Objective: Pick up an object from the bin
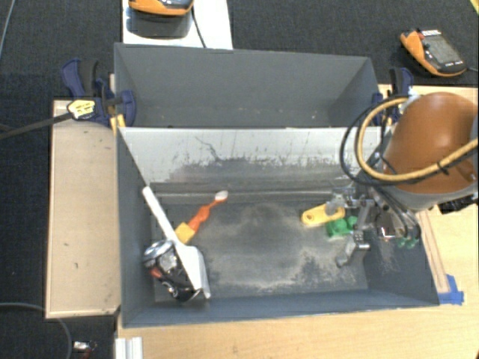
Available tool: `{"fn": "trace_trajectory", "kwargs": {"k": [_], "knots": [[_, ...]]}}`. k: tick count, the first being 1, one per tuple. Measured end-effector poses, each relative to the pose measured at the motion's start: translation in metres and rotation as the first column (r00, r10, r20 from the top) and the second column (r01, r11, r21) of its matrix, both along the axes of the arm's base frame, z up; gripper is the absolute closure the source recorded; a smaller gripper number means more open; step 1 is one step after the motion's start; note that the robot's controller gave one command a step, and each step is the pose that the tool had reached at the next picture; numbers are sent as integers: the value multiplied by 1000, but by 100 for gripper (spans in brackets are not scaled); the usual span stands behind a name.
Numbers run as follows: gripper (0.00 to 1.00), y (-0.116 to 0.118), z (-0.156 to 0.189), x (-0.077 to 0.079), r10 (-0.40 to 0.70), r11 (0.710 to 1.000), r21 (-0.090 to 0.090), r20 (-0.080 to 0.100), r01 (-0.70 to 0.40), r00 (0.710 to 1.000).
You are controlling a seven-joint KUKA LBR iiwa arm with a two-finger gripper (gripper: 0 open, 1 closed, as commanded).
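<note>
Camera view: grey bin (247,88), floor scuffed pale, on dark carpet (45,36). Gripper (350,254) low at bin's right, just beside green piece (338,229) and yellow piece (320,215); jaw state cannot be told. Orange toothbrush (200,217) and heap (178,269) at left.

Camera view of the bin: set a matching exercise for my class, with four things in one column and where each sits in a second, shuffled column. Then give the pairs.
Things
1. orange toothbrush
2. yellow object
3. white long-handled tool
4. gripper

Places
A. right side, just right of the green object in the view
B. lower left, handle slanting up the view
C. left of centre, lying aslant, bristles toward the view's top
D. right of centre, at the green object's left

Pairs: 1-C, 2-D, 3-B, 4-A
</note>
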State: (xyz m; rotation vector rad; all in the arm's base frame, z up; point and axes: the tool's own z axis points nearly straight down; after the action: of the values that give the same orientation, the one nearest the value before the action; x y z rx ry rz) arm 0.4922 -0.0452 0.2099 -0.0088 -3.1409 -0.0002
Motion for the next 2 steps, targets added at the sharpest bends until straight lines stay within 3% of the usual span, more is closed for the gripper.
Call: {"fn": "trace_trajectory", "kwargs": {"k": [1, 2], "knots": [[0, 0, 1, 1, 2, 1000, 0, 3, -2, 1000], [0, -32, -88, 60, 18, 1000, -2, 13, -18, 1000]]}}
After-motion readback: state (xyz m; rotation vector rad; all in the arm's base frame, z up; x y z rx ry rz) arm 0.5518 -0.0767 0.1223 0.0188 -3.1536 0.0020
